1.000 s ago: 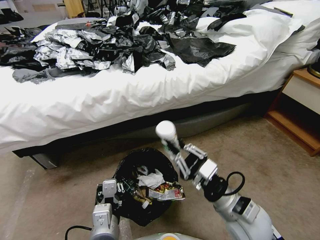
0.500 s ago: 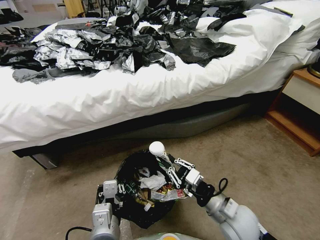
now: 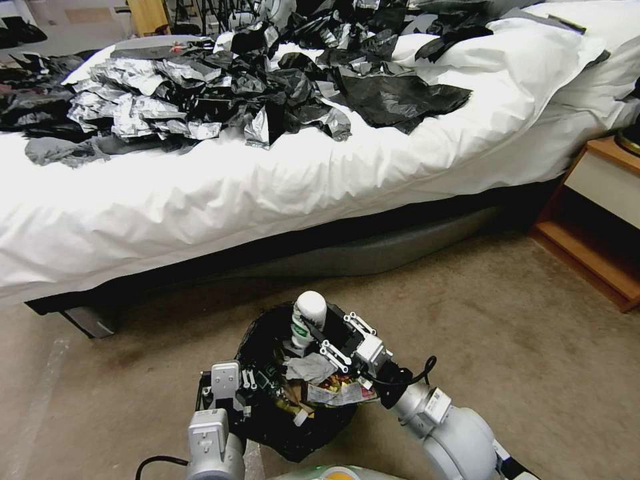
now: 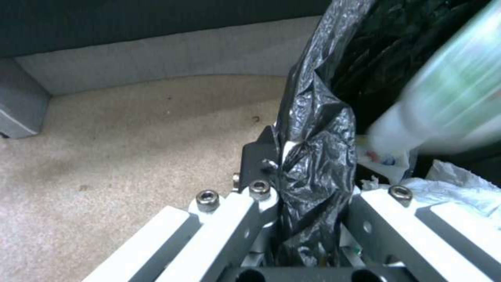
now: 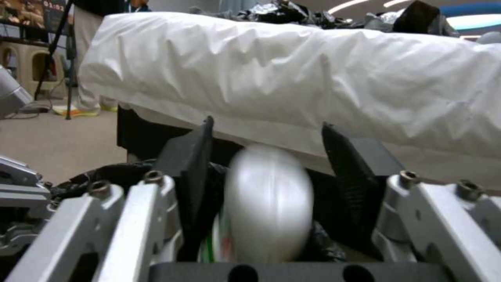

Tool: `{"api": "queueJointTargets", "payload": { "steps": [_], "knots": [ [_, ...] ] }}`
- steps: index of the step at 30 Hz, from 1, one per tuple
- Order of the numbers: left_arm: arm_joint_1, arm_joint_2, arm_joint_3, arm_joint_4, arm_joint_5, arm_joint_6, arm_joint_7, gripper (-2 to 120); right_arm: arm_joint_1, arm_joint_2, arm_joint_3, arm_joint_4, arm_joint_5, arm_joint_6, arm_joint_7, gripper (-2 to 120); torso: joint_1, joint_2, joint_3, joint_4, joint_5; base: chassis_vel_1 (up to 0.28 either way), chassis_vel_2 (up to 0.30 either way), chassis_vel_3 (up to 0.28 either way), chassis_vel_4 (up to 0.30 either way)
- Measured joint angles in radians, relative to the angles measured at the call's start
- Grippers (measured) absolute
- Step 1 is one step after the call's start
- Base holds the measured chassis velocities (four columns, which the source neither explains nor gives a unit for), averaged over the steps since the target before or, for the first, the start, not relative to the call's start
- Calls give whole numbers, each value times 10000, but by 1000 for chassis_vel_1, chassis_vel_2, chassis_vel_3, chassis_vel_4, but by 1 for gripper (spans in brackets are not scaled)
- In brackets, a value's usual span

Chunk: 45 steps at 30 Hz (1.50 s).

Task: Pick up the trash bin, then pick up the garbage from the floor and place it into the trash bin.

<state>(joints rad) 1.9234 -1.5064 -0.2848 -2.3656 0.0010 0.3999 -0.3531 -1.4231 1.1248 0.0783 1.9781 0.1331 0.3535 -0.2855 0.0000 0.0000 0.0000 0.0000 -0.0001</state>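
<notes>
Hovering over the trash bin (image 3: 293,427), the right gripper (image 3: 325,340) had its jaws parted around a white bottle (image 3: 308,317) (light, smooth, likely slippery; best pinched mid-body). The left gripper (image 4: 300,203) was clamped on the bin's soft bag-lined rim.

The bottle (image 4: 449,113) is a pale, green-tinged smear in the left wrist view, its label unreadable, and the picture's edge cuts it off. In the right wrist view its white base (image 5: 269,203) is blurred and hides whatever lies between the fingers (image 5: 190,172) behind it. The trash bin (image 3: 267,333) shows no white wall; the black liner covers it, and litter (image 3: 333,390) hides the inside. The left gripper (image 4: 292,219) is cut off at the picture's lower edge. The bedside cabinet (image 3: 600,220) runs off the head view's right edge.
</notes>
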Motion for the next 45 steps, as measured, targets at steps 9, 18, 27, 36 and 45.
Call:
{"api": "queueJointTargets", "payload": {
  "steps": [9,18,27,36,45],
  "knots": [
    [-30,-18,35,0,-68,55,-10,3,-37,25,-150,-66,-160,-40,2,89,0,0,0,0,0,0,0,0,0],
    [-64,-36,40,17,-104,104,-11,3,-163,-104,14,165,-204,-35,22,111,0,0,0,0,0,0,0,0,0],
    [-104,-27,-44,41,-161,133,-6,3,-212,-187,476,996,-250,-50,370,114,0,0,0,0,2,0,0,0,0],
    [-241,40,-206,157,-469,424,-53,3,-778,158,1812,3438,-251,-631,2774,101,0,0,0,0,0,0,0,0,0],
    [-248,126,-376,113,-537,484,-64,3,-1930,1250,3181,2791,-686,-583,4632,100,1,0,0,0,0,0,0,0,0]
  ]
}}
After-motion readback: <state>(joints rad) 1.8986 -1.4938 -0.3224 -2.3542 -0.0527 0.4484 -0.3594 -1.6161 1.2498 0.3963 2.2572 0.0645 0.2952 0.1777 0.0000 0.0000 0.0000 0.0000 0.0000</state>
